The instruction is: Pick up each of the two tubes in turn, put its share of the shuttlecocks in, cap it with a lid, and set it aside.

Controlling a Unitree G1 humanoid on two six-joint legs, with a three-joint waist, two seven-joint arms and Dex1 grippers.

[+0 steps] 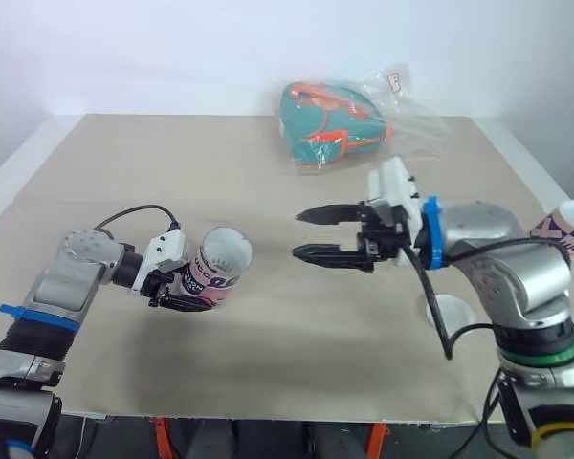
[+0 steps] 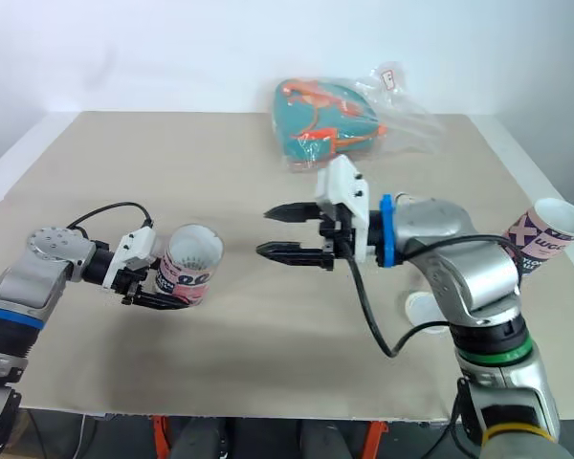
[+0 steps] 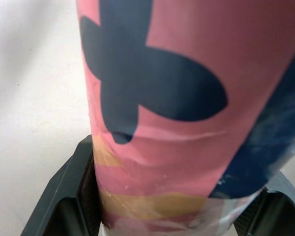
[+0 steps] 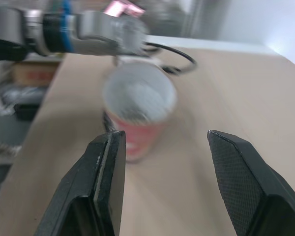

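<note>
While the left gripper is clamping its 2 black fingers around a pink tube at about 9 o'clock on the beige table, the head camera is showing the tube's open white mouth turning toward the table's middle. At 3 o'clock from that tube, the right gripper is hovering with its jaws spread wide and nothing between them. Its fingertips are pointing at the tube's mouth but staying apart from it. A second tube is leaning at the table's 3 o'clock edge, beyond the right arm. A white lid is lying flat at about 4 o'clock, partly hidden by that arm. At 12 o'clock, a clear plastic bag is holding a teal and orange bundle; what it is, I cannot tell.

Looking from the left wrist, the pink tube's wall, with its dark blue shapes, is sitting squeezed between both fingers of that gripper.

Looking from the right wrist, the 2 dark fingers are standing well apart and empty. Between them, farther off, the pink tube is showing its open mouth, with the left arm reaching in behind it.
</note>
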